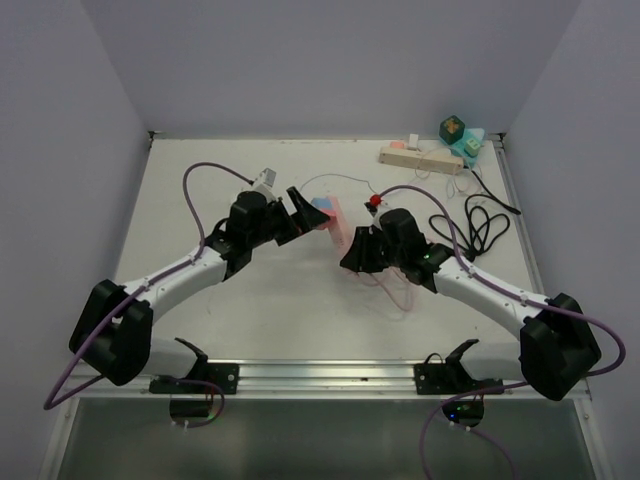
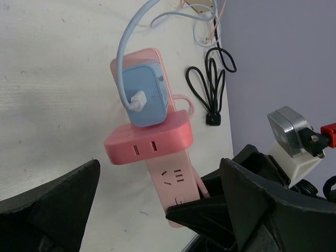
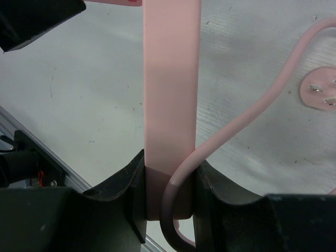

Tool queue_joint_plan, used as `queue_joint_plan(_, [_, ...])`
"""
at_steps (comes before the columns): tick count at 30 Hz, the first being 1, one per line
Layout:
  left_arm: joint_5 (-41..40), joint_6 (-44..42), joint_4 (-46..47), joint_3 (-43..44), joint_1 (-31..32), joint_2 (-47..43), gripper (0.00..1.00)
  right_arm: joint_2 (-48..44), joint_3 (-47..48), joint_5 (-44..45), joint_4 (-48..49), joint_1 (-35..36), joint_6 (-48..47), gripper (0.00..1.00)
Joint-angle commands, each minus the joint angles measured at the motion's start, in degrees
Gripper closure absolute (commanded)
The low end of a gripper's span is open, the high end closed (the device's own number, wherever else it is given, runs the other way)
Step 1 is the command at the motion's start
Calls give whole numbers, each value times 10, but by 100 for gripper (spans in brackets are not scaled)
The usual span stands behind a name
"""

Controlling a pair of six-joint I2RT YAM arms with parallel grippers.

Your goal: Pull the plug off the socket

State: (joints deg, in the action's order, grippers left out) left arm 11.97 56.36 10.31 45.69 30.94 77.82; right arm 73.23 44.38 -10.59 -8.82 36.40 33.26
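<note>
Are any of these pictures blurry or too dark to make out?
Top view: soft, even light, hardly any shadow. Left wrist view: the blue plug is crisp, the left fingers up close dark and soft-edged. Right wrist view: the pink strip looms near, slightly soft; the right fingers gripping it are featureless black.

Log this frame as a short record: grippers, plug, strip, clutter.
left gripper: open, near the blue plug, holding nothing
right gripper: shut on the pink power strip at its cord end
blue plug: seated in the pink power strip
task state: plug not yet pulled
background: beige power strip, black cable at far right
</note>
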Motion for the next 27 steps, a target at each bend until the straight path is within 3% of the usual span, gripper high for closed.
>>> queue_joint_plan(1, [-24,24,16,29,4,8,1,-5,4,-23,76,6,3,100])
queue_joint_plan(10, [-49,47,-1,65,4,48,1,-5,3,-27,80,12,2,100])
queue_joint_plan(21, [-39,61,-9,54,12,63,11,-5,4,-23,80,13,2,100])
queue_joint_plan(24, [-35,62,-6,50,12,64,20,-5,4,-23,79,13,1,100])
queue_joint_plan(27, [-41,61,-6,45,12,51,39,-5,3,-18,78,13,0,100])
